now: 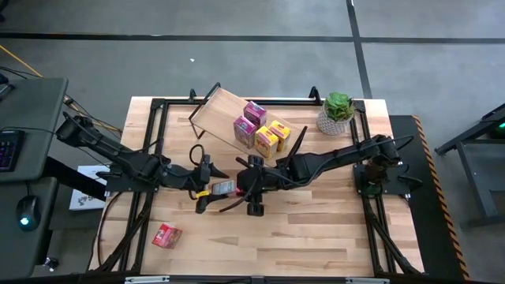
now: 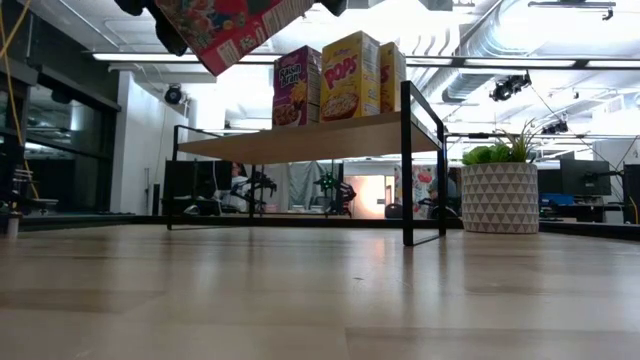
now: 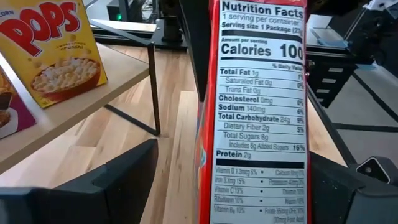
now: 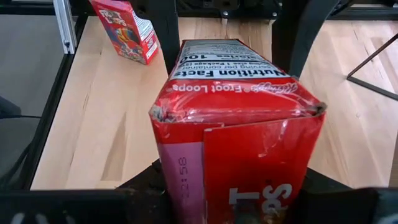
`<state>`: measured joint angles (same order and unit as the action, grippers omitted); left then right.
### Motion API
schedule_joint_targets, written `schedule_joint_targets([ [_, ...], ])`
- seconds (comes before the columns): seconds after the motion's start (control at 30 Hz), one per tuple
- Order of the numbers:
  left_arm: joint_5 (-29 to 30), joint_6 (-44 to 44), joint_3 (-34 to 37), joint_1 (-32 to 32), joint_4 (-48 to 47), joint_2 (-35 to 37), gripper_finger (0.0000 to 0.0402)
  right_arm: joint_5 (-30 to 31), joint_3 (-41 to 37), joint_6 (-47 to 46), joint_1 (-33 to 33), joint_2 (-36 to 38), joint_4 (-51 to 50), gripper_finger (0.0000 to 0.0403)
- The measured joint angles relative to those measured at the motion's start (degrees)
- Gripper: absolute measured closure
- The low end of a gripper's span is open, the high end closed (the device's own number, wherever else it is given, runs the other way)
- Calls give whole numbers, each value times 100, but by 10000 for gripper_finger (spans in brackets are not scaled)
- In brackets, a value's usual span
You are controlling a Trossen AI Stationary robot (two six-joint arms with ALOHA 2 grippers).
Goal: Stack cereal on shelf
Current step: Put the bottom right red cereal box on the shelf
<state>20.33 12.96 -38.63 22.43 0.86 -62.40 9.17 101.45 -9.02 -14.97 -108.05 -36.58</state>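
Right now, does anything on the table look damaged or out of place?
Yes. The red cereal box held up between the two grippers has a crumpled, torn end flap, seen in the right wrist view. Another red box lies alone near the table's front left corner, far from the shelf.

The red Froot Loops box (image 4: 239, 134) at frame centre is glossy printed cardboard, its end flap creased and torn. The shelf (image 2: 300, 137) pairs a smooth, matt pale wood board with black metal wire frames. The tabletop (image 1: 316, 229) shows satin-finished light wood planks.
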Motion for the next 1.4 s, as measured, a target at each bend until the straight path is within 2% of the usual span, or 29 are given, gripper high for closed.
schedule_joint_targets([
  [0.17,1,-75,0,-2,2,17,139,-6,0,-151,7,0,-6,253],
  [0.4,9,-263,2,-3,-46,61,253,-22,37,-146,5,0,-100,201],
  [0.6,46,-276,0,-4,-244,419,258,-255,626,-76,5,-9,-843,147],
  [0.73,31,-284,-11,11,-737,994,244,-236,1305,-62,-28,-11,-1669,137],
  [0.8,256,-250,15,78,-1145,1348,235,-151,1634,-16,-133,-7,-2190,136],
  [0.87,574,-250,21,200,-1338,1699,237,49,1916,43,-267,-3,-2447,136],
  [1.0,1624,-471,340,498,-1247,2432,257,660,2287,31,-493,9,-3168,136],
  [1.17,2812,-1340,1165,537,480,3137,253,1624,2400,-480,-827,4,-4036,136],
  [1.3,2847,-2198,1743,218,1999,3284,234,2338,2409,-1051,-958,4,-4765,136],
  [1.4,2676,-2390,1747,-245,2195,3251,239,2919,2409,-1497,-1022,4,-5324,135],
])
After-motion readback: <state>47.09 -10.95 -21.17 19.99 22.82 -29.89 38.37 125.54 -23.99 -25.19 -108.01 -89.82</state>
